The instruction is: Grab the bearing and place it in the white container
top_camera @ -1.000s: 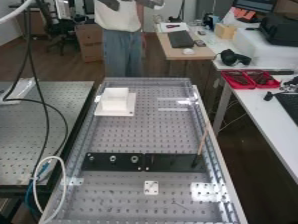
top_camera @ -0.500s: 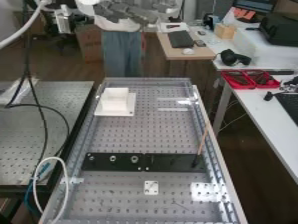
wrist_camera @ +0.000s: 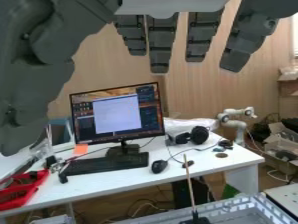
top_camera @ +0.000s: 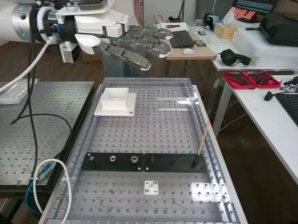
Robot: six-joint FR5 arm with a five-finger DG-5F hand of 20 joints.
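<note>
Hand [top_camera: 125, 54] wide open and empty, fingers [wrist_camera: 161, 45] nearly straight

Pretty decent room light in the high view, tbh, fairly even over the metal bench [top_camera: 123, 137]. There's a harsh glare patch [top_camera: 209, 191] at its near right and a smaller shiny spot [top_camera: 189, 101] at the far right. The white box [top_camera: 115, 99] looks super bright, while the floor [top_camera: 233, 145] on the right goes really dark. In the wrist view, the monitor [wrist_camera: 116, 114] glows, lol. Can't tell where the main light sits.
</note>
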